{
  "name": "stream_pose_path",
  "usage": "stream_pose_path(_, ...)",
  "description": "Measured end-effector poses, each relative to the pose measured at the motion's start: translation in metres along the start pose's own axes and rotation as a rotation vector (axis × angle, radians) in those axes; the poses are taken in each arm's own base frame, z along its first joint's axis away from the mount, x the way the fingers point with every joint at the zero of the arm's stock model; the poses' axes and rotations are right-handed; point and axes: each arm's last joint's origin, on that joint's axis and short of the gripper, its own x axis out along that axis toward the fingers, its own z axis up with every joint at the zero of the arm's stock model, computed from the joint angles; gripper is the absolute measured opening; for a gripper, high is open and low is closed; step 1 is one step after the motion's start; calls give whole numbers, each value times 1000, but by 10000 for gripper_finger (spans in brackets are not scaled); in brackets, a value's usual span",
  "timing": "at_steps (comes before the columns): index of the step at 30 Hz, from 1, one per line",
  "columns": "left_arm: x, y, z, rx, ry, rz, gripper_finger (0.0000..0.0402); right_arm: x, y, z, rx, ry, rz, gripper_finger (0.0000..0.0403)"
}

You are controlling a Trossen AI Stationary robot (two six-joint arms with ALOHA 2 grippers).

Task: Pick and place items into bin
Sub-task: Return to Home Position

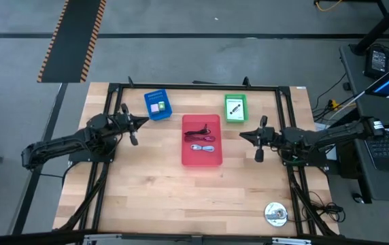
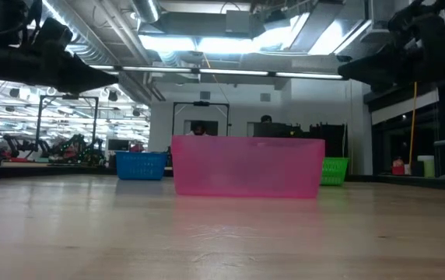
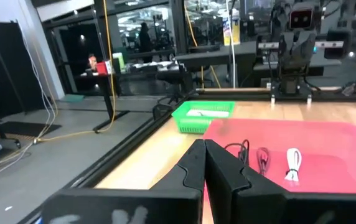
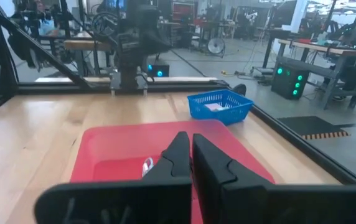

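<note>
A red tray [image 1: 201, 144] stands at the table's middle, with coiled cables [image 1: 201, 134] lying on its floor. At the far left, a blue basket [image 1: 158, 105] holds a pink block [image 1: 156, 107]. At the far right, a green basket [image 1: 235, 108] holds a white card with a black part [image 1: 234, 107]. A silver disc [image 1: 275, 214] lies flat on the table near the front right. My left gripper [image 1: 145, 122] hangs shut, left of the red tray, empty. My right gripper [image 1: 242, 134] hangs shut, right of the tray, empty.
A black metal frame [image 1: 201, 86] borders the table's far edge and sides. Bare wood stretches in front of the red tray [image 2: 246, 167]. Beyond the table, the wrist views show desks, stands and other equipment.
</note>
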Motion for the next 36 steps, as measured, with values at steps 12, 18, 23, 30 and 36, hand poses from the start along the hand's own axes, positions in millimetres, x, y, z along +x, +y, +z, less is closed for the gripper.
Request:
stream_pose_path(12,-1,0,2,-78,-22,4,2,-19,-7,-1,-21,40,1,0)
stream_pose_path(18,-1,0,2,-132,-22,4,2,-23,-7,-1,-13,41,32,0)
stream_pose_path(23,-1,0,2,-114,-22,4,2,-23,-7,-2,-14,42,39,0)
stream_pose_path(30,-1,0,2,-114,-21,4,2,-23,-6,-15,-75,-40,65,0)
stream_pose_path(36,-1,0,2,-114,-21,4,2,-23,-6,-4,-124,-77,61,0)
